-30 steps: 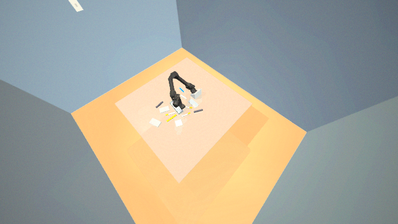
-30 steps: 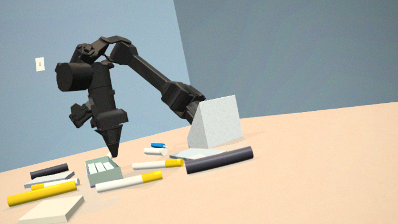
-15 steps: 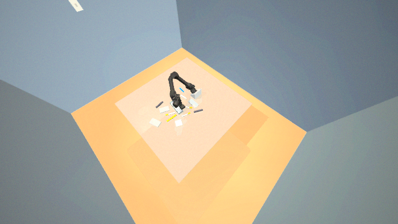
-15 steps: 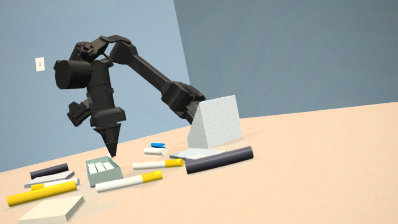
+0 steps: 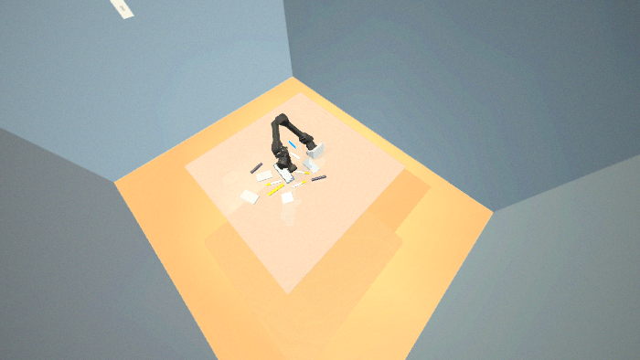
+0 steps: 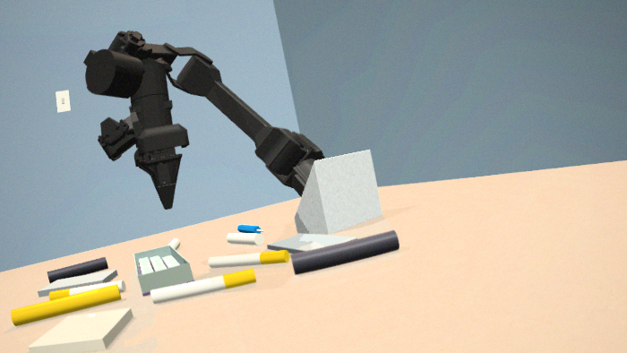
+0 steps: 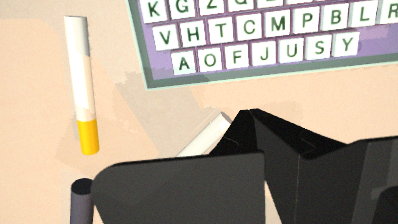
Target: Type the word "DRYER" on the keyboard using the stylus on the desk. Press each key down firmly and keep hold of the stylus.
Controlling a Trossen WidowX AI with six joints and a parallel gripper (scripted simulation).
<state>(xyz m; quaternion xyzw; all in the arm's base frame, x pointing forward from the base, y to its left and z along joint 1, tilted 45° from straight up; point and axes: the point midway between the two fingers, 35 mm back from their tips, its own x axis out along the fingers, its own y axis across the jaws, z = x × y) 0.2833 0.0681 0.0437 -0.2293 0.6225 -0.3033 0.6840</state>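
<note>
Blue-grey walls back us as our gripper, tips pressed together on nothing, hangs above the desk near the keyboard, perhaps leaving to fetch the blue stylus

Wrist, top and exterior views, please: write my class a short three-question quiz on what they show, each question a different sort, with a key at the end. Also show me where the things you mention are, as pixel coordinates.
1. True or false: the tool (image 5: 293,169) (image 6: 167,207) (image 7: 248,118) is gripping a pen (image 5: 292,144) (image 6: 248,228).
2. On the bottom row of the keyboard (image 5: 284,174) (image 6: 167,282) (image 7: 145,75), which letter comes between J and S? A) O B) U C) F
3. Fill in the blank: the body of the pen is coloured ____.

Key: 1 false; 2 B; 3 blue.
</note>
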